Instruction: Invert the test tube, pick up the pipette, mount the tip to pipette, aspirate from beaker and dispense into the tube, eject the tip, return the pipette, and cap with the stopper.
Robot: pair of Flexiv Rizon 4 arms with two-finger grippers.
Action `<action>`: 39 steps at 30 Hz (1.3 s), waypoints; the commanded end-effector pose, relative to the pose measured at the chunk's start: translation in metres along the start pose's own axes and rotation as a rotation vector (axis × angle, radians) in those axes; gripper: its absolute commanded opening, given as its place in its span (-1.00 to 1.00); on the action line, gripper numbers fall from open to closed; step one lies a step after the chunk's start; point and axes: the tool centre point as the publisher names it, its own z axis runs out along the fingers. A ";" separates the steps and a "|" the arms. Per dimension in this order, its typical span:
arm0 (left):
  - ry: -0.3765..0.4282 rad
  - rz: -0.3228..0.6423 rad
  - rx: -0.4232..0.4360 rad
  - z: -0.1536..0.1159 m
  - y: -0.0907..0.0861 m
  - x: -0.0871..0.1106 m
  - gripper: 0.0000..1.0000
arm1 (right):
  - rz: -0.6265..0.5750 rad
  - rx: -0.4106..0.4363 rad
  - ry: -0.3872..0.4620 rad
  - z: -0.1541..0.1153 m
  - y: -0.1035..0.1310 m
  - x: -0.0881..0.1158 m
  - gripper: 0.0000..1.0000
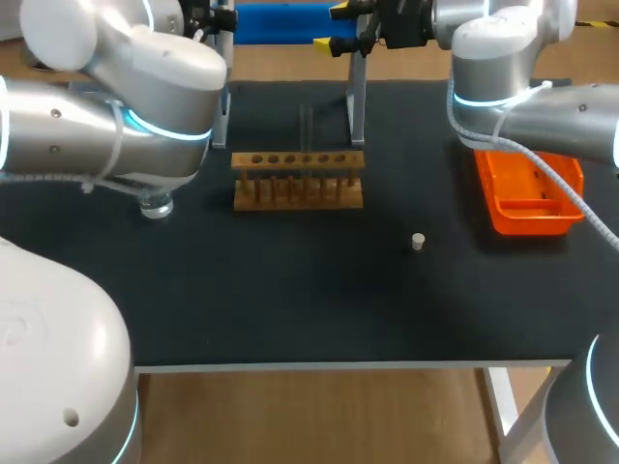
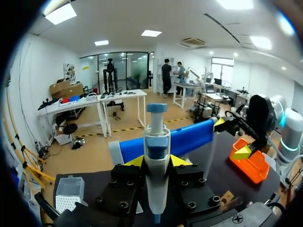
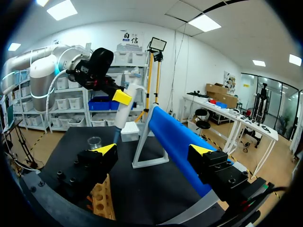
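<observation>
While aloft, left fingers [image 2: 135,162] round pipette [image 2: 156,163]

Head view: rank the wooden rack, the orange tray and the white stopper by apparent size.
Largest: wooden rack and orange tray, too alike in size to rank.
Smallest: white stopper, clearly.

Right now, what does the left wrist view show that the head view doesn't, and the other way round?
Only the left wrist view: the white-and-blue pipette clamped between the left gripper fingers, and a clear plastic tip box on the table beside that gripper. Only the head view: the small white stopper lying on its own, and the glass beaker left of the wooden tube rack. Both: the orange plastic tray and the blue bar on its stand.
</observation>
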 end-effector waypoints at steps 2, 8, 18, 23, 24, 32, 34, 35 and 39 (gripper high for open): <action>-0.035 -0.008 -0.037 0.010 -0.007 0.003 -1.00 | 0.000 0.003 0.002 -0.001 0.000 0.000 1.00; -0.093 -0.005 -0.047 0.016 -0.010 0.000 -1.00 | 0.000 0.003 0.002 -0.001 0.000 0.000 1.00; -0.155 -0.032 -0.080 0.025 -0.010 -0.002 -1.00 | 0.000 0.003 0.002 -0.001 0.000 0.000 1.00; -0.187 -0.048 -0.089 0.027 -0.011 -0.003 -1.00 | 0.000 0.003 0.002 -0.001 0.000 0.000 1.00; -0.193 -0.048 -0.093 0.028 -0.011 -0.003 -1.00 | 0.000 0.003 0.002 -0.001 0.000 0.000 1.00; -0.208 -0.061 -0.112 0.036 -0.009 -0.005 -1.00 | 0.000 0.003 0.002 -0.001 0.000 0.000 1.00; -0.212 -0.068 -0.118 0.037 -0.009 -0.006 -1.00 | 0.000 0.003 0.002 -0.001 0.000 0.000 1.00; -0.213 -0.072 -0.122 0.038 -0.008 -0.006 -1.00 | 0.000 0.003 0.002 -0.001 0.000 0.000 1.00; -0.232 -0.093 -0.145 0.042 -0.004 -0.009 -1.00 | 0.000 0.003 0.002 -0.001 0.000 0.000 1.00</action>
